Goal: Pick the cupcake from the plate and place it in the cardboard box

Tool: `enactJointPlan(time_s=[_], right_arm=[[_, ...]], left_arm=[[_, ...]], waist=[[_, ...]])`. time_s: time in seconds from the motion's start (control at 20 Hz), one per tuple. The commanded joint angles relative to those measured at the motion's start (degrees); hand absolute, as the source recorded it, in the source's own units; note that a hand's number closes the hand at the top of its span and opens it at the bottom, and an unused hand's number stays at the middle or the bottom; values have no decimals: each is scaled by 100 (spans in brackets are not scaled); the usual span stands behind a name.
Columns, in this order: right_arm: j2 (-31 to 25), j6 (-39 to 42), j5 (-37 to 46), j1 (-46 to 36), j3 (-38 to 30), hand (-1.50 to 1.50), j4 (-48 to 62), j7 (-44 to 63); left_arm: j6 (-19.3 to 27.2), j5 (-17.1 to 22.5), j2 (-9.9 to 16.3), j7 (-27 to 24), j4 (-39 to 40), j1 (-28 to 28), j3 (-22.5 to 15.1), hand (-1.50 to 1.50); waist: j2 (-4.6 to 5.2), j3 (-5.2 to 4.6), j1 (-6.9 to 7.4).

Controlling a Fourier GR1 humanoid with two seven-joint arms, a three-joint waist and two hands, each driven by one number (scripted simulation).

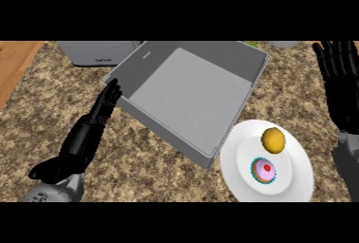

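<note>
While cupcake (265, 170) shares plate (242, 182), yellow ball (273, 140) beside

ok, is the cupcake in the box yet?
No, the cupcake sits on the white plate beside a yellow item; the grey box holds nothing.

The counter (168, 163) has a speckled brown-and-tan granite top that fills most of the view. At the far left, a strip of orange-brown wooden surface (15, 61) borders the granite along a slanted edge. At the far edge, left of centre, stands a grey appliance (98, 52) with a small dark marking on its near face; only its near part is visible. A yellow-orange rounded object (273, 139), egg-like in shape, lies to the right, in the near half of the view. At the far right edge, part of a pale rounded item (284, 44) shows, with a small green patch (251, 43) just to its left; neither can be identified.
</note>
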Motion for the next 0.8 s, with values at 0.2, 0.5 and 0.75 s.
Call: enactJointPlan(time_s=[0.2,0.5,0.75], right_arm=[[309,-1882,848,512,-629,-150,-412,94],[1053,-4119,2135,1769,-809,-150,380,485],[1424,-4807,3553,2671,296,-150,-738,1006]], left_arm=[[628,-488,716,650,600,558,842,0],[638,-337,689,823,827,927,932,0],[544,-473,617,869,834,895,846,0]], waist=[[144,-129,44],[182,-136,-46],[187,-138,72]])
